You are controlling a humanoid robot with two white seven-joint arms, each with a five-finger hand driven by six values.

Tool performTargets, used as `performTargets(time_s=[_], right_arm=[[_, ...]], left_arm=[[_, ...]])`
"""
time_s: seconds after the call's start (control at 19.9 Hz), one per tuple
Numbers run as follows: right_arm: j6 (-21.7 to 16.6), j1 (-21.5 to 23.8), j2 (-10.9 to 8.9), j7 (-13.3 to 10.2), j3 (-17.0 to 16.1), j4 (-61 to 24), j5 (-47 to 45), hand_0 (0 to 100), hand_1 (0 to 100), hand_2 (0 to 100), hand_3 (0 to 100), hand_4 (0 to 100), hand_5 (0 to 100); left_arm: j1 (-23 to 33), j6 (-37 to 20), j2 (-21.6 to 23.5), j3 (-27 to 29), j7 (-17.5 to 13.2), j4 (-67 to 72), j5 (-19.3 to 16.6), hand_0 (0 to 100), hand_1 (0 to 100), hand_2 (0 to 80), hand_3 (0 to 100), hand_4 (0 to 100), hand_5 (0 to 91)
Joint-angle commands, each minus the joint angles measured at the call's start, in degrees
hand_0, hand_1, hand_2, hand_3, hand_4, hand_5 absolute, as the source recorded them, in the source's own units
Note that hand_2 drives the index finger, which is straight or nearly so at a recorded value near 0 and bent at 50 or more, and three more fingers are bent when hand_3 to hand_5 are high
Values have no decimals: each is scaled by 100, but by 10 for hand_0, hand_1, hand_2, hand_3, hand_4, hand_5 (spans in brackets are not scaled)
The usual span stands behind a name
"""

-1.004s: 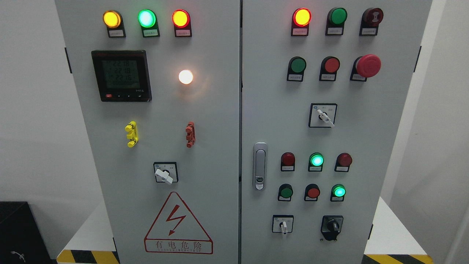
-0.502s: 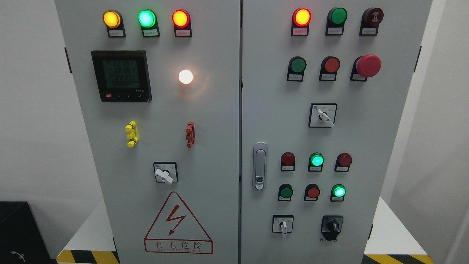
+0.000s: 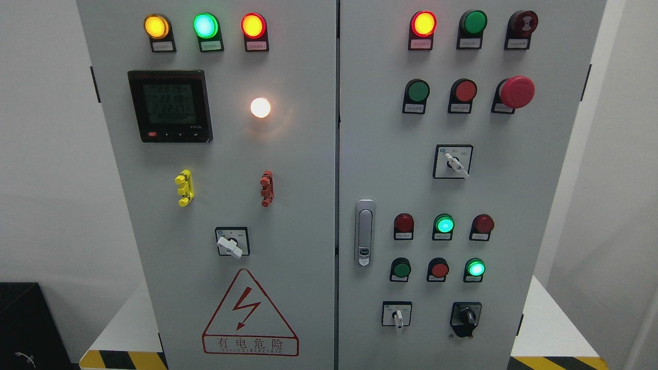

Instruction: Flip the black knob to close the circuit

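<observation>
The black knob [image 3: 467,316] sits on a black plate at the lower right of the grey electrical cabinet's right door [image 3: 509,205]. Its handle points up and slightly left. A white-handled selector switch [image 3: 397,316] is to its left. Neither of my hands shows in the head view.
The right door carries rows of red and green buttons and lamps, a red mushroom stop button [image 3: 517,92] and a door latch [image 3: 364,233]. The left door has a meter [image 3: 170,106], a white switch [image 3: 231,245] and a warning triangle [image 3: 250,313]. A black box [image 3: 25,324] stands at lower left.
Only the digits on the meter display have changed. Nothing else has moved.
</observation>
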Motion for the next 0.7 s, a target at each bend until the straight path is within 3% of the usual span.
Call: performTargets(time_s=[0.0,0.35,0.65], right_arm=[[301,-346,29,83,-10,-1350,232,0,46,778,935,778,805],[705,-627,55,223,-19,-1552,470,0,53,778,937,779,806],[732,-865,55,382,-116,-1508,1049,0,42,783,940,780,806]], left_arm=[[0,5,0,-123,-4,123,-123,120,556,0,0,0,0],[0,-4,0,-123,-4,123,-123,120,556,0,0,0,0],[0,5,0,-123,5,123,-123,120,556,0,0,0,0]])
